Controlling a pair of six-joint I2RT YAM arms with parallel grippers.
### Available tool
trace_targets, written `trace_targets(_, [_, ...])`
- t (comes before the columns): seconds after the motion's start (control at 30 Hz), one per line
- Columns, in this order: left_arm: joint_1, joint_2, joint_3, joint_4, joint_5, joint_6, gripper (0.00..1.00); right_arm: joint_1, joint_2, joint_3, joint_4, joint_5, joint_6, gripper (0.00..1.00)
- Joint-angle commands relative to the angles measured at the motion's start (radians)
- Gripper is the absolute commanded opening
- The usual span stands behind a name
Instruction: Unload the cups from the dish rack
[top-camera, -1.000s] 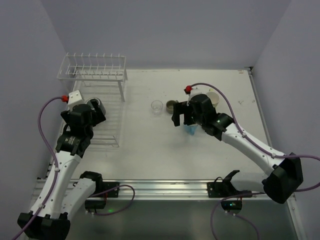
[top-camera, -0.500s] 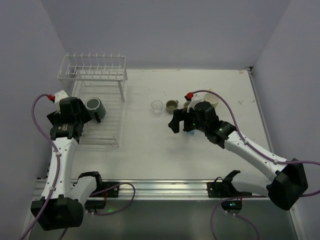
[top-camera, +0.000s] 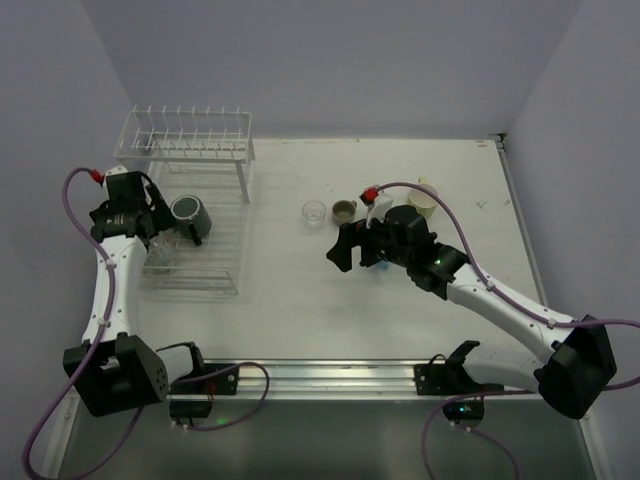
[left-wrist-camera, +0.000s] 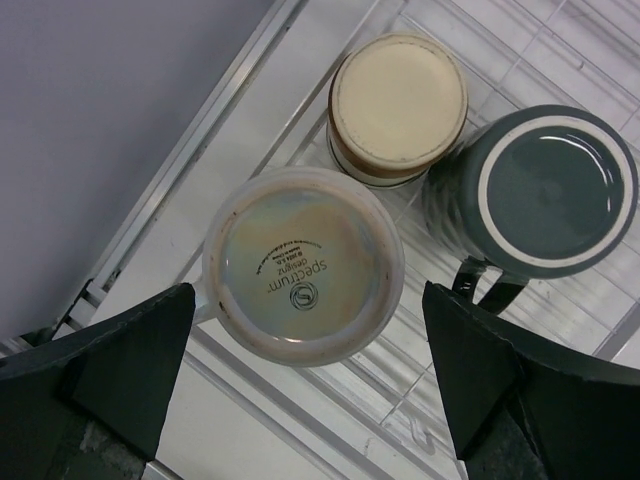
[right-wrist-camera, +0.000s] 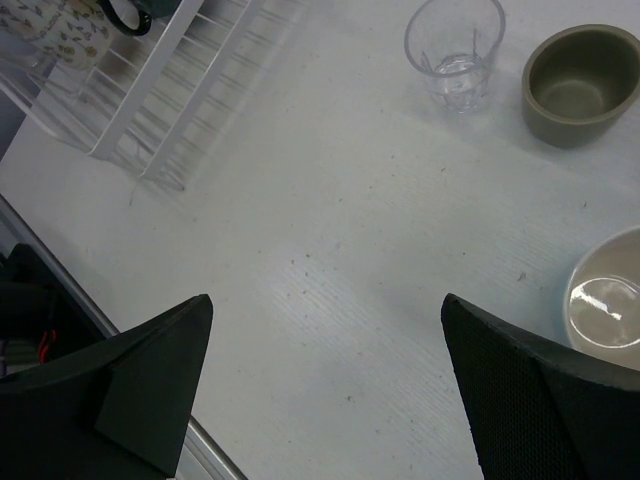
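**White table (top-camera: 300, 330), three cups in the rack (top-camera: 215, 270)**

Closest to me, the right gripper (right-wrist-camera: 327, 300) hangs over bare table. Its fingers are spread wide and there is nothing between them. Just past it, three cups stand upright on the table: a clear glass (right-wrist-camera: 455, 45), an olive cup (right-wrist-camera: 580, 85) right beside it, and a pale cup (right-wrist-camera: 610, 300) nearer the gripper's right finger.

Over on the left, the left gripper (left-wrist-camera: 308, 300) hovers above the rack's lower tray. Its fingers are also fully apart and grip nothing. Directly below it I see a white mug (left-wrist-camera: 303, 265) sitting bottom-up on the wires. A cream cup (left-wrist-camera: 398, 108), also bottom-up, sits just behind it. A grey mug (left-wrist-camera: 545, 190) is close on the cream cup's right, with its handle pointing back toward the gripper.

Farthest off, the rack's raised peg shelf stands against the back-left corner.
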Motion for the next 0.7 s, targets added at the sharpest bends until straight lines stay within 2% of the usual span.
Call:
trace_targets(0.0, [0.034,0.039,0.050,-0.029,0.046,0.021,1.00,0.017,0.008,-0.004,0.048,-0.015,-0.023,0.99])
trace_targets(0.67, [0.042,0.154,-0.012,0.031,0.054,0.038,1.00,0.035,0.031,0.004,0.048,-0.019,-0.032,0.99])
